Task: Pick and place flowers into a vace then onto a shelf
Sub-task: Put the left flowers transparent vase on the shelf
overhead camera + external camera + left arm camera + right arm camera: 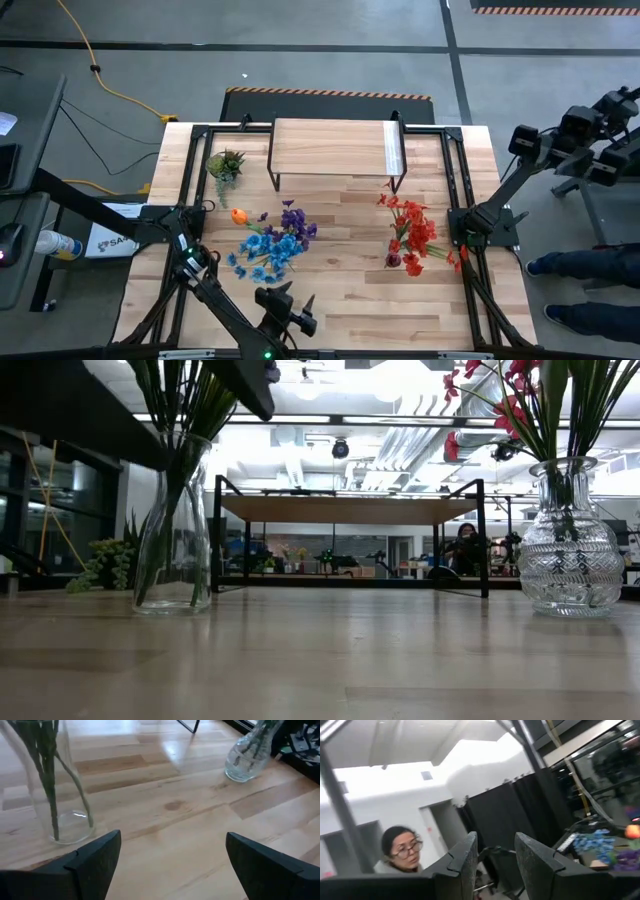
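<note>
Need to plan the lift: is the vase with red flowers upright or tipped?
Upright. The round glass vase stands on its base on the table, red flowers rising from its neck.

You have two bunches of flowers, each standing upright in a clear glass vase on the table. The blue, purple and orange flowers (272, 238) sit in the smooth vase (173, 530) toward the left. The red flowers (412, 232) fill the round, cut-pattern vase (571, 540) toward the right. The shelf (336, 147), a light-wood board on thin black legs, stands behind them at the far edge, its top seemingly bare.
</note>
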